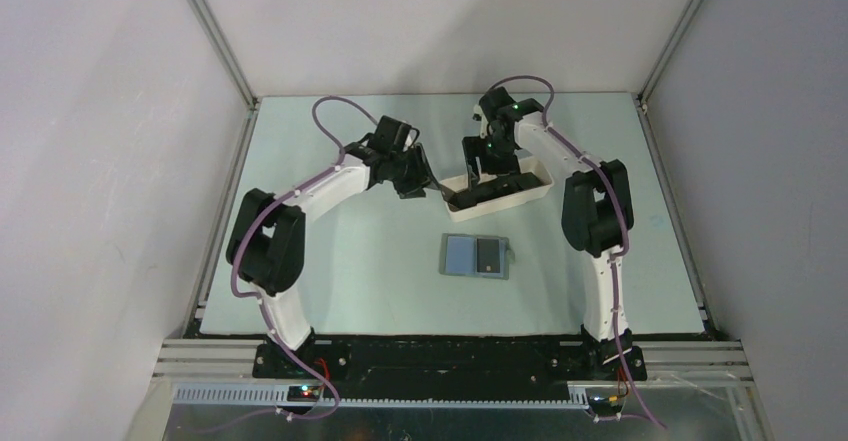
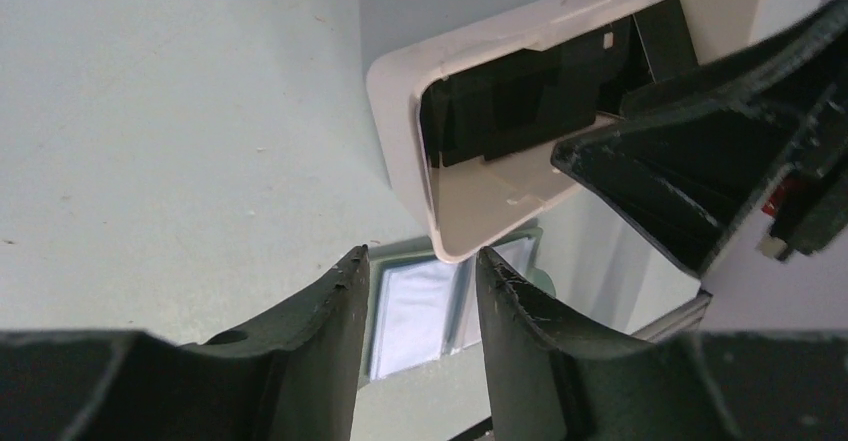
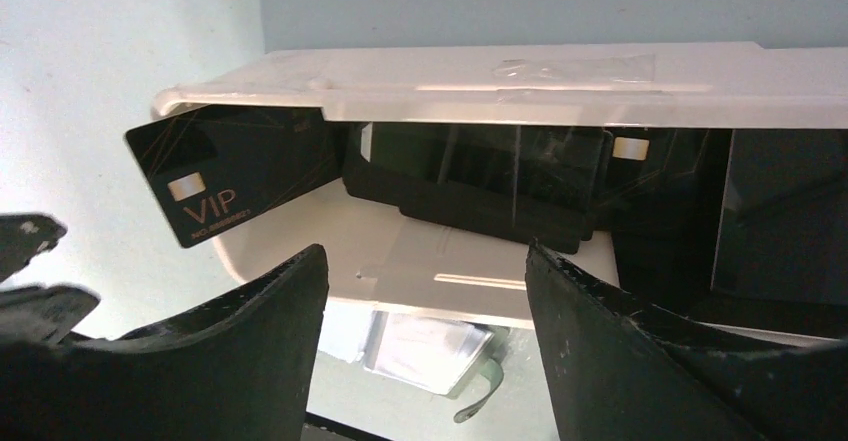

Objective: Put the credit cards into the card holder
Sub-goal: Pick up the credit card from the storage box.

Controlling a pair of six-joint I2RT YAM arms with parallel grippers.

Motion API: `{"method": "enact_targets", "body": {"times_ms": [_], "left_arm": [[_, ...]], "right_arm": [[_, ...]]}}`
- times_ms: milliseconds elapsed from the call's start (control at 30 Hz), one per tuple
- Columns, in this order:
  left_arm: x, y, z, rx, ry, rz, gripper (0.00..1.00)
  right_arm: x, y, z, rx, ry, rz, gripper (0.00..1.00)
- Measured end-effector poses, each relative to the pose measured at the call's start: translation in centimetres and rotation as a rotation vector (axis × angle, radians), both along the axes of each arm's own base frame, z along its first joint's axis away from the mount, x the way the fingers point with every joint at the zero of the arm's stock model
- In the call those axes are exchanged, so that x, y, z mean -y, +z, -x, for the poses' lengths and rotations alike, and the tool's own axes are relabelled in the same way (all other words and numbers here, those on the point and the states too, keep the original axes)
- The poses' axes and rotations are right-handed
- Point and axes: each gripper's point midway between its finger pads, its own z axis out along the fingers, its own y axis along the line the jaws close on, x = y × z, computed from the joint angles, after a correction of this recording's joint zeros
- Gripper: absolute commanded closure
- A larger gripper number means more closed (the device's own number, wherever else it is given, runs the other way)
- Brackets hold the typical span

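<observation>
White tray point(image 1: 545, 183) at twelve o'clock corrals credit cards point(image 3: 470, 186); right gripper point(image 3: 425, 253) gapes wide, empty, poised to pick; left gripper point(image 2: 420, 256), half-open, empty, flanks its nine o'clock corner, moving free of it.

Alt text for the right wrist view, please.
A white tray holds several black cards; a VIP card pokes out over its left end. The open jaws frame the foreground, with the card holder partly visible below between them.
</observation>
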Motion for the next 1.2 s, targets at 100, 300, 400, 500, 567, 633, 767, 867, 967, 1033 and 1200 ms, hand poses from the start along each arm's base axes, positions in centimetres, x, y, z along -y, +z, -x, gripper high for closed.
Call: {"method": "enact_targets", "body": {"times_ms": [100, 300, 400, 500, 567, 633, 767, 867, 967, 1033, 1200], "left_arm": [[-0.5, -0.4, -0.3, 0.009, 0.022, -0.025, 0.51], [-4.3, -1.9, 1.1, -0.002, 0.115, -0.142, 0.48], [-7.0, -1.7, 1.7, 0.009, 0.184, -0.195, 0.48], [-9.5, -1.5, 2.0, 0.019, 0.241, -0.224, 0.48], [-10.8, -1.6, 2.3, 0.017, 0.271, -0.24, 0.47], [-11.8, -1.9, 2.5, 0.01, 0.292, -0.254, 0.47], [-12.5, -2.5, 3.0, -0.005, 0.3, -0.272, 0.47], [-12.6, -2.6, 3.1, -0.007, 0.294, -0.276, 0.47], [-12.6, -2.6, 3.1, -0.007, 0.293, -0.276, 0.47], [-12.6, -2.6, 3.1, -0.007, 0.293, -0.276, 0.47], [-12.6, -2.6, 3.1, -0.005, 0.287, -0.279, 0.48]], "right_arm": [[-0.7, 0.5, 0.3, 0.008, 0.015, -0.009, 0.23], [-4.5, 2.3, 1.1, 0.04, 0.088, -0.058, 0.23], [-7.3, 3.8, 0.8, 0.081, 0.129, -0.099, 0.22], [-9.6, 4.3, 0.8, 0.103, 0.162, -0.127, 0.21], [-10.8, 4.1, 1.0, 0.101, 0.176, -0.13, 0.21], [-11.5, 3.5, 1.1, 0.094, 0.185, -0.117, 0.21], [-11.4, 1.4, 1.5, 0.064, 0.187, -0.06, 0.3], [-10.8, -0.1, 1.6, 0.041, 0.179, -0.014, 0.41], [-10.5, -0.8, 1.6, 0.029, 0.173, 0.01, 0.5], [-10.4, -1.0, 1.6, 0.027, 0.173, 0.017, 0.58], [-10.4, -1.0, 1.6, 0.026, 0.174, 0.015, 0.75]]}}
